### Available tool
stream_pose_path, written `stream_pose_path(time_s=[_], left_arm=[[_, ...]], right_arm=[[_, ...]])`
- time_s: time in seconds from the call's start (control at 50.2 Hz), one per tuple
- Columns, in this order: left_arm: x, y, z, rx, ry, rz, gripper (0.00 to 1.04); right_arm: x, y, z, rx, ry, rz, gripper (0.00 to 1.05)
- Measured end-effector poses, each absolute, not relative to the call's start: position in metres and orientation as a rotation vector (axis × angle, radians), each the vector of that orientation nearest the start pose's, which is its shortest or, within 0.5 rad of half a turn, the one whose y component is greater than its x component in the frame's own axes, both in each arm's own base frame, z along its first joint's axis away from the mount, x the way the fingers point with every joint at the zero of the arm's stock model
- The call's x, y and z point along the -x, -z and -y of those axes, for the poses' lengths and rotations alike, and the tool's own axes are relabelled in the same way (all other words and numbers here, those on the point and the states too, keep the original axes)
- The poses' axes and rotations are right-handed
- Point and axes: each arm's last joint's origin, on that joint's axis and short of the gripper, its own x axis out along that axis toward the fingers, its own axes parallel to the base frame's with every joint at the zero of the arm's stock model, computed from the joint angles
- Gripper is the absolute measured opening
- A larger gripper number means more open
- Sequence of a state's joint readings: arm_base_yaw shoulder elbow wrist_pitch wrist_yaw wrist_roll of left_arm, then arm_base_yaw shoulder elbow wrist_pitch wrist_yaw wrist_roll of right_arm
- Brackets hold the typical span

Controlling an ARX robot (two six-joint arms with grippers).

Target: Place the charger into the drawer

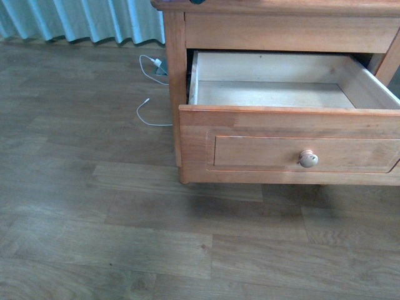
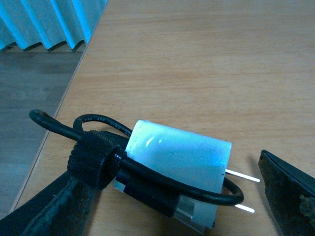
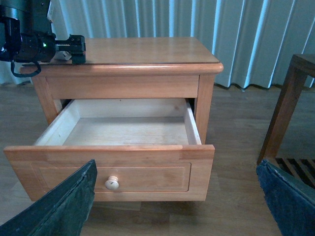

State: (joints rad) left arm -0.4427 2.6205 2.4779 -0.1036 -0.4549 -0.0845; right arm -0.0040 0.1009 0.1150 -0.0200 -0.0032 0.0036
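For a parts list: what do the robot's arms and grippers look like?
The left gripper has broad, near-black, rough-surfaced fingers. The right gripper has wedge-shaped, dark blue-grey ones. Seen from the right wrist, the left arm is boxy black housing with a small green light and a looping black cable.
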Motion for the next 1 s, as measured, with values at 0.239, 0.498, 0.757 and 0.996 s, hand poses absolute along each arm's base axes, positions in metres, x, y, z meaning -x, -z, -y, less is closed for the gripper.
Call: stream_pose_path(time_s=[0.239,0.498,0.757,0.996], left_arm=[[-0.540,-0.234,0.241,-0.025,-0.039,-0.231,0.72],[-0.539,-0.233,0.237,-0.015,-0.044,-0.218,0.68],[-0.514,-0.247,0.224,0.016,0.005,-0.187,0.68],[-0.454,-0.290,0.199,0.065,0.091,-0.159,0.68]], right_arm=[[-0.098,-0.193,0.000,-0.004,0.001,-0.006,0.97],[-0.098,-0.193,0.000,-0.004,0.001,-0.006,0.97],[-0.098,-0.193,0.000,-0.004,0.001,-0.006,0.97],[-0.098,-0.193,0.000,-0.004,0.001,-0.006,0.97]])
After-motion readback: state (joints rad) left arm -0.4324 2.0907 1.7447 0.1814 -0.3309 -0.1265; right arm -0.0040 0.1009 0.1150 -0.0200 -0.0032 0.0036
